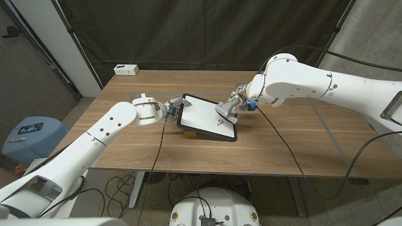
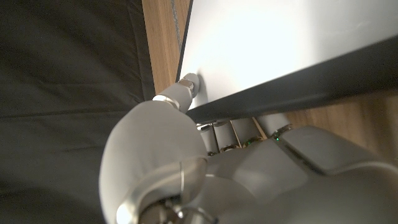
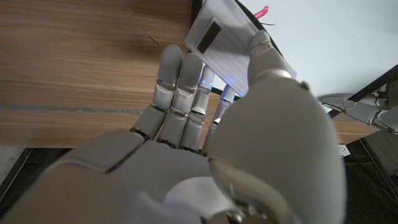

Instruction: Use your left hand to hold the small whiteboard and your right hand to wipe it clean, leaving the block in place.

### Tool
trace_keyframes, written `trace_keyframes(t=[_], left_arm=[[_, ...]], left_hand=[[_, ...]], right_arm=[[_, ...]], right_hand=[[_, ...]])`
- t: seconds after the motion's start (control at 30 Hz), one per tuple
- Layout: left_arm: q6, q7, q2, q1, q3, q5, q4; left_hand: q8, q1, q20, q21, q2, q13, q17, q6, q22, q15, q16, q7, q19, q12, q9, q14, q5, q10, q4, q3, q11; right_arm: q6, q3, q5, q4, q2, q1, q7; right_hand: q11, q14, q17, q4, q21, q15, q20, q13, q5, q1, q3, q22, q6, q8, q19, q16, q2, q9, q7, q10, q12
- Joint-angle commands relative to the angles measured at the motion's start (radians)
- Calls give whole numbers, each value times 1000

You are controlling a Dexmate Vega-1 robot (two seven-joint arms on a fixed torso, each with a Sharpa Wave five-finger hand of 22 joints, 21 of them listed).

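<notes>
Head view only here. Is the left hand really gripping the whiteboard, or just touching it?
Observer: Gripping. In the left wrist view the left hand has its thumb on the whiteboard face and its other fingers under the dark frame.
Operator: And the right?
Observer: The right hand holds a white eraser with a dark strip on it.
Operator: Any ink near it?
Observer: A pink mark shows just past the eraser's end.

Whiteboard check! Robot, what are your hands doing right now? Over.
Left hand grips whiteboard edge. Right hand presses eraser on board. Red mark remains. Board propped on block.
</notes>
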Motion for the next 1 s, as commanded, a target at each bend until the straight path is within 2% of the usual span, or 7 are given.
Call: trace_keyframes(t=[0.03,0.13,0.23,0.8,1.0], left_arm=[[-4,-20,-4,-5,4,11,18],[-2,-26,-4,-6,4,11,24],[-9,-38,-6,-2,0,14,27],[-24,-73,-23,0,1,35,39],[-22,-75,-26,1,0,38,38]], left_hand=[[-2,10,-2,-4,3,1,0,3,4,-8,0,-7,-5,0,2,-3,8,-2,-2,-4,2],[-2,11,-1,-5,3,1,0,4,4,-5,-1,-7,-6,1,2,-6,8,-1,-2,-4,-4],[-2,11,-2,-5,2,1,0,3,4,-7,-1,-8,-6,0,2,-6,8,-2,-2,-5,1],[-2,12,-1,-7,2,1,1,3,4,-8,-1,-8,-9,1,2,-11,8,-2,-2,-7,5],[-2,12,-1,-6,1,1,1,4,4,-8,-1,-6,-8,0,2,-10,8,-4,-2,-8,5]], right_arm=[[0,-71,119,23,37,49,-139],[0,-81,144,27,47,53,-175],[0,-86,167,35,60,56,-203],[0,-129,110,38,106,74,-183],[0,-130,121,41,116,60,-237]], right_hand=[[-16,18,4,1,-2,-110,-65,15,40,39,11,-3,92,2,14,2,66,5,60,78,29],[-15,21,4,1,-2,-110,-67,16,41,39,11,-6,93,1,16,0,65,4,60,77,29],[-18,26,6,2,-3,-111,-70,17,42,38,11,-9,93,0,19,0,64,4,61,78,30],[-19,43,18,2,-3,-111,-75,17,48,36,15,-22,98,-5,31,-6,59,1,62,87,32],[-22,47,21,3,-3,-111,-76,18,50,36,16,-24,101,-6,33,-8,59,0,62,90,33]])
